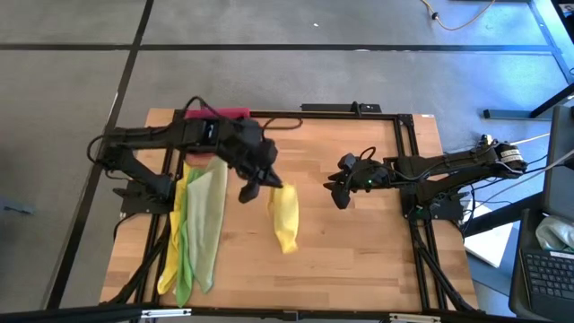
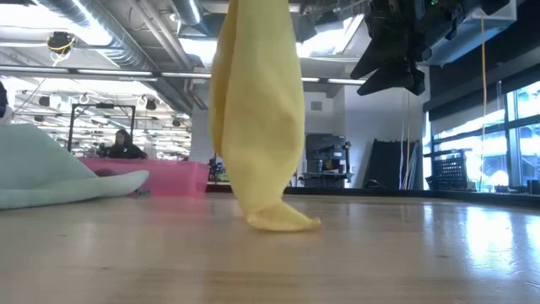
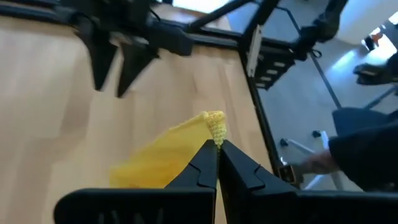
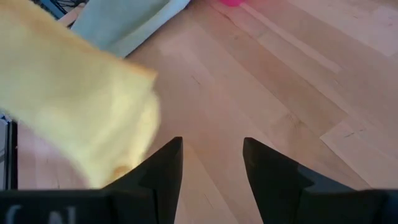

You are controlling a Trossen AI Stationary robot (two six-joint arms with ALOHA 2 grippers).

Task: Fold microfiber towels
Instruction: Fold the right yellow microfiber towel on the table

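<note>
A yellow microfiber towel hangs in mid-table from my left gripper, which is shut on its upper end. In the low view the yellow towel drops as a narrow bunch to the wood. My right gripper hovers open to the towel's right, clear of it; its open fingers frame bare wood, with the yellow towel beside them. Other towels, yellow, bright green and pale olive, lie in a long pile at the table's left. My left gripper pinches a stitched corner of the yellow towel between its two fingertips, slanting down toward the table's right and near side. The towel hangs slack below the fingers. Its lower end rests crumpled on the table.
A pink-red tray stands at the far edge behind the left arm. Black frame rails run along the table's sides. Bare wood lies at the near right. A person sits in the room beyond.
</note>
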